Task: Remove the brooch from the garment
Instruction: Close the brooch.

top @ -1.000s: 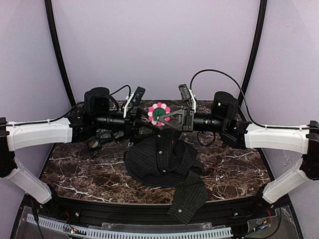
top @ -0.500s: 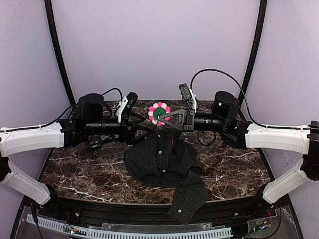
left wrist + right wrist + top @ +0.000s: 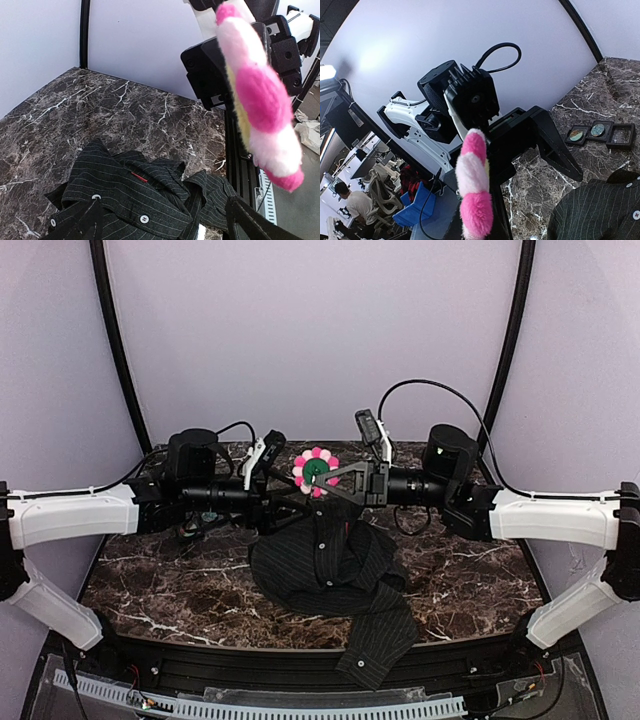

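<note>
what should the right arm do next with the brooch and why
Probably carry it sideways and lower it onto the bare marble table. The right gripper is shut on the brooch, which hangs in the air apart from the shirt lying below, so it looks already off the garment.

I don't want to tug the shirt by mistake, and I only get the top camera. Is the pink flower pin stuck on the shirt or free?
Observer: Free. In the left wrist camera the brooch is up in the air, clear of the shirt, which lies on the marble below.
Operator: Is the other hand grabbing anything?
Observer: No. The left gripper has its fingers spread wide, with nothing between them.
Operator: Where could the flower go?
Observer: The right wrist camera shows three small black trays in a row on the marble, apart from the shirt.
</note>
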Controlling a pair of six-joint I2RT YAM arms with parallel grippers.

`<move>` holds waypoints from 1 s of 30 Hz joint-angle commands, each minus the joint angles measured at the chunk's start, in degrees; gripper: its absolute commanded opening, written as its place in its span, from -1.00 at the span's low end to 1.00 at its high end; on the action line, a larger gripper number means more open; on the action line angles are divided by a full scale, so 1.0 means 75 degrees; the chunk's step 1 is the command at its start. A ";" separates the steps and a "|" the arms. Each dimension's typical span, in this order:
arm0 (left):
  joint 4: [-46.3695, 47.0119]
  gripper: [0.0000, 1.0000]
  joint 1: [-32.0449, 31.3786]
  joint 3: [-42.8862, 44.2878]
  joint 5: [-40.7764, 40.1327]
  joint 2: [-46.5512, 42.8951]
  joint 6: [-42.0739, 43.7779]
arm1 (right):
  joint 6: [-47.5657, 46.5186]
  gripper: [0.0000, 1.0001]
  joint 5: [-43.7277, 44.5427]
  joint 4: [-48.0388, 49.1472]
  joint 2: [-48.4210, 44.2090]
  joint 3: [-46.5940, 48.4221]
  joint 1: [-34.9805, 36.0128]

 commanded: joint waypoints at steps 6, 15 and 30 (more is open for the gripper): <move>0.0810 0.73 -0.0083 0.0153 0.0992 -0.0018 -0.0711 | 0.0160 -1.00 0.0013 0.0543 0.0200 0.0058 0.0097; 0.1233 0.72 -0.0086 0.0068 0.1085 -0.0106 -0.1112 | 0.0188 -1.00 0.0031 0.0522 0.0210 0.0029 0.0097; 0.1449 0.43 -0.0086 0.0015 0.1022 -0.0202 -0.1478 | 0.0211 -1.00 0.0041 0.0522 0.0169 -0.0064 0.0107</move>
